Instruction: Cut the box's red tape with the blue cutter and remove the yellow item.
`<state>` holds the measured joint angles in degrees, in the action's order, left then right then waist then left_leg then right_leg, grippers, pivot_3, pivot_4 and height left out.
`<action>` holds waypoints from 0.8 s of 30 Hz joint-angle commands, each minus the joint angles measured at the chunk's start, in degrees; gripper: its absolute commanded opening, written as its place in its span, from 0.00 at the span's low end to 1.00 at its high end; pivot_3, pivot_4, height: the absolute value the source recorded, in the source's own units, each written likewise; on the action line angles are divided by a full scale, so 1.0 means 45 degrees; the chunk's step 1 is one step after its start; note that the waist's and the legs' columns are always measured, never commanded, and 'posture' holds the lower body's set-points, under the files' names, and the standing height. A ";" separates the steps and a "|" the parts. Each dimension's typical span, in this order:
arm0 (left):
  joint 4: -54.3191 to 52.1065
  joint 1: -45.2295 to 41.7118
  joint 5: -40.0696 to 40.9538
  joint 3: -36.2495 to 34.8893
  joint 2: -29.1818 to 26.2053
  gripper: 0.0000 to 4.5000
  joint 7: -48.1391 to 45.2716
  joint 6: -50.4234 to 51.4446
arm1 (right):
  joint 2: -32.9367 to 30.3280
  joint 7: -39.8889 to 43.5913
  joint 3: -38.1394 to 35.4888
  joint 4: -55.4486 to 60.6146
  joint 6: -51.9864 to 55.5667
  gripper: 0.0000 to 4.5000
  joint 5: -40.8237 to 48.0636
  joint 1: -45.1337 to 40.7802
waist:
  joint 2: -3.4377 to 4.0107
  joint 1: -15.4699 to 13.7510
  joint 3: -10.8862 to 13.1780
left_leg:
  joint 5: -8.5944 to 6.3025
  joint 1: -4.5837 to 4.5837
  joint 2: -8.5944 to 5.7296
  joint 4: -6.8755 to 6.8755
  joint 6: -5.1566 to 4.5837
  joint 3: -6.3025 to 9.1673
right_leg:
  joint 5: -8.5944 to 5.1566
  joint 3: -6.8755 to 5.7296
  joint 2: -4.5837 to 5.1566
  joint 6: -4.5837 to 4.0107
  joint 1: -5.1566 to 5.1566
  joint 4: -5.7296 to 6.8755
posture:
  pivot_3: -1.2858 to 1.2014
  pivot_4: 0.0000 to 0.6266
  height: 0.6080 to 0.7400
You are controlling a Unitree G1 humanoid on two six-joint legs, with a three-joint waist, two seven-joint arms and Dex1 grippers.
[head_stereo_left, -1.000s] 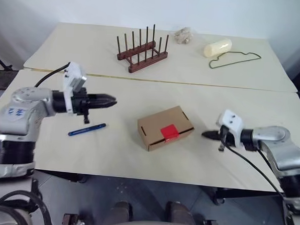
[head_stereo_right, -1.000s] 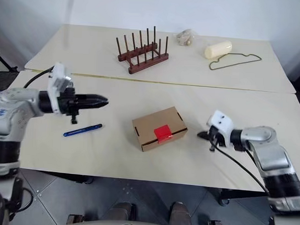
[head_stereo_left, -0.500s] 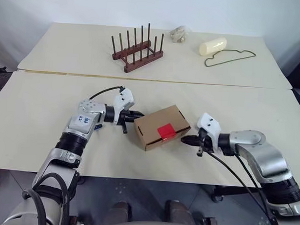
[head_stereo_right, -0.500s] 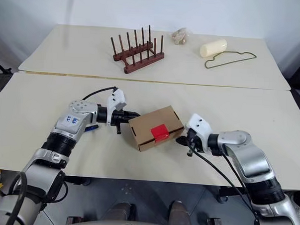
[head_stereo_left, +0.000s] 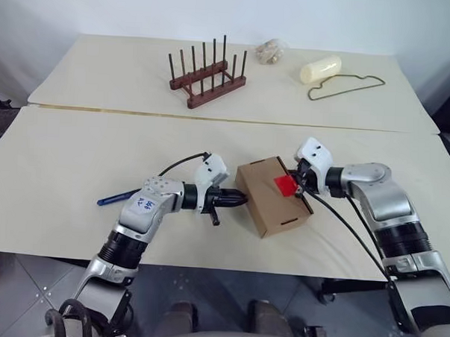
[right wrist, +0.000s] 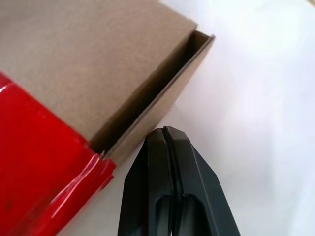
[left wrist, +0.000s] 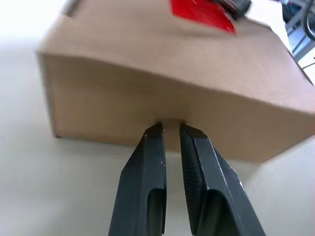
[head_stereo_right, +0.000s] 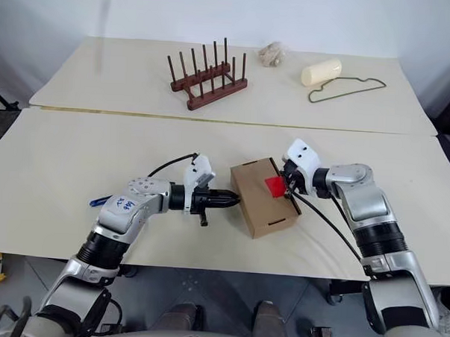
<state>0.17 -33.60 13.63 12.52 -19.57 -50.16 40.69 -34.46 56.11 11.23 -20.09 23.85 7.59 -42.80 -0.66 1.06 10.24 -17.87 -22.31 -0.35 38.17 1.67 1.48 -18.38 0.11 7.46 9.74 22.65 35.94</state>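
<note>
Left wrist view puts the left gripper (left wrist: 170,129) with its jaws a narrow slit apart and empty, tips pressed to the side wall of the box (left wrist: 147,93). On the opposite side the right gripper (right wrist: 165,132), jaws fully closed on nothing, sits at the flap edge beside the red tape (head_stereo_left: 285,184). Behind the left arm, the blue cutter (head_stereo_left: 118,197) lies on the surface (head_stereo_left: 61,154), well apart from the box.
</note>
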 commanded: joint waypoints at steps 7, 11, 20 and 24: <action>-0.1816 0.1104 0.0589 -0.2312 -0.3622 0.12 -0.0852 -0.0994 | -0.1234 0.1721 -0.1643 -0.2277 -0.3501 0.01 0.0475 -0.0665 | 0.0007 0.0130 0.0005 | 0.0005 0.0000 0.0001 -0.0017 0.0009 0.0001 | 0.0000 0.0000 0.0006 0.0000 0.0003 -0.0014 | 0.52 0.24 1.00; -0.2220 0.3290 0.2310 -0.6060 -0.5704 0.32 -0.2398 -0.1817 | -0.1959 0.3941 -0.3398 -0.1991 -0.3935 0.21 0.2500 -0.0044 | 0.0011 0.0187 0.0007 | -0.0011 -0.0001 0.0012 -0.0049 0.0012 -0.0005 | -0.0002 -0.0005 0.0002 -0.0004 0.0005 -0.0048 | 0.52 0.24 1.00; 0.3165 0.9162 0.1551 -1.2844 -0.8316 0.93 -0.4067 -0.6749 | -0.1549 0.4533 -0.4983 0.4857 -0.1544 0.89 0.6648 0.3342 | 0.0028 0.0124 0.0018 | -0.0044 0.0018 0.0039 -0.0048 0.0004 -0.0045 | -0.0010 -0.0012 0.0007 -0.0018 0.0003 -0.0043 | 0.52 0.24 1.00; 0.7245 0.9240 0.1657 -1.4240 -0.9652 1.00 -0.3960 -0.8432 | -0.0947 0.3802 -0.4424 0.7590 -0.1049 0.99 0.7196 0.4617 | 0.0018 0.0091 0.0017 | -0.0071 0.0035 0.0062 -0.0043 0.0001 -0.0057 | -0.0020 -0.0032 -0.0004 -0.0038 0.0004 -0.0025 | 0.52 0.24 1.00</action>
<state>28.31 7.87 20.83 -48.86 -61.37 -67.40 6.29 -38.74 73.37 -8.94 8.52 18.93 37.80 -22.53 -0.58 1.48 10.32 -18.25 -22.13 -0.14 38.01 1.57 1.17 -18.47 -0.04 7.54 9.58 22.66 35.85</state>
